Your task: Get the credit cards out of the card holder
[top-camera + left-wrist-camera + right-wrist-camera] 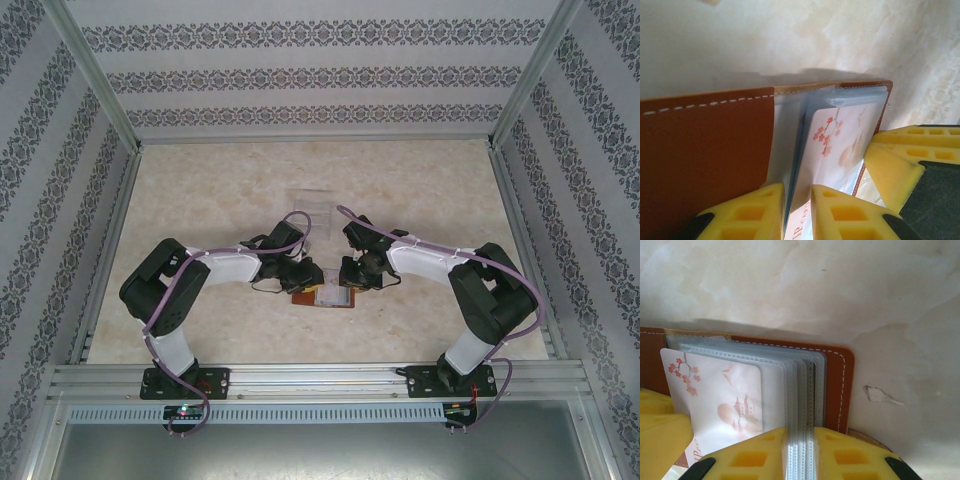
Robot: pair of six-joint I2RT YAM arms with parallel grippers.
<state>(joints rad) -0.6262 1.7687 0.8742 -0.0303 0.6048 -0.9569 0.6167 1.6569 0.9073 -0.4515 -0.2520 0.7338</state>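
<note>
Marbled tabletop (pixel 200 200), patterned walls (pixel 320 80) around. Low centre of overhead view: card holder (pixel 322 298) lying open. Narrow left gripper (pixel 797 210) nipping credit card (pixel 840 145); narrow right gripper (pixel 800 445) clamping clear sleeves (pixel 800 385). Best to pin sleeves firmly, draw card straight out, untwisted. Tan stitched leather; pale card, red blossom print.

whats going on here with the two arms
Both arms reach over an open brown wallet on the table. The right gripper is shut on the wallet's stack of clear sleeves, seemingly to steady it. The left gripper is pinching a pale card printed with red blossoms, which sticks partly out of the sleeves. The card is not yet fully out.
</note>
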